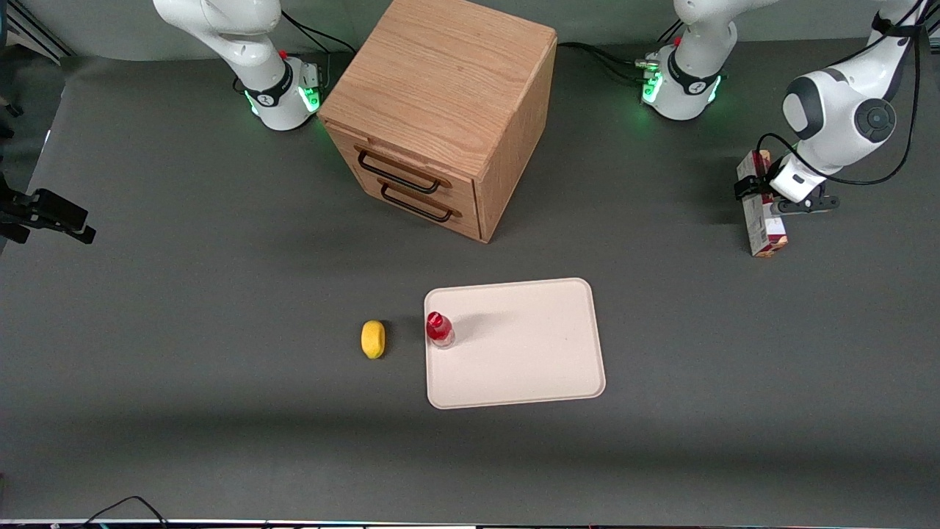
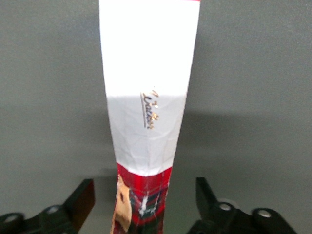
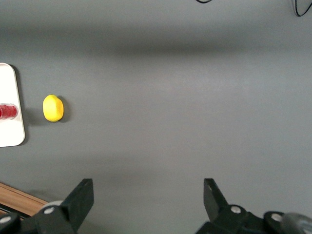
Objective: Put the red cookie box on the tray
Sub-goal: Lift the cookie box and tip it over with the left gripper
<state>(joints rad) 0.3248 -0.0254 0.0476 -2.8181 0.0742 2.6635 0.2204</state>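
A: Where does the working arm's gripper (image 1: pixel 764 197) sit, and what are the fingers doing?

B: It hangs straight over the long, narrow cardboard red cookie box (image 1: pixel 762 213), toward the working arm's end of the table. In the wrist view the two black fingers (image 2: pixel 80 200) stand spread, one on each long side of the box (image 2: pixel 146 122), with table showing between each finger and the cardboard. So it is open and straddling, gripping nothing.

A: Why line up that way?

B: My reading is that the narrow width is the only span the fingers can close across, so they bracket the long sides near the tartan-printed end, just past the white patch.

A: And the box itself?

B: It lies flat on the dark grey table (image 1: pixel 220 330), directly below the gripper. The flat, pale beige rectangular tray (image 1: pixel 529 353) is well apart from the gripper, nearer the front camera and toward the middle of the table.

A: Anything on the tray to mind?

B: A small red-capped bottle (image 1: pixel 439 329) stands at the tray's edge farthest from the gripper, leaving most of it bare. A yellow lemon-like object (image 1: pixel 373 339) lies just past it, off the tray.
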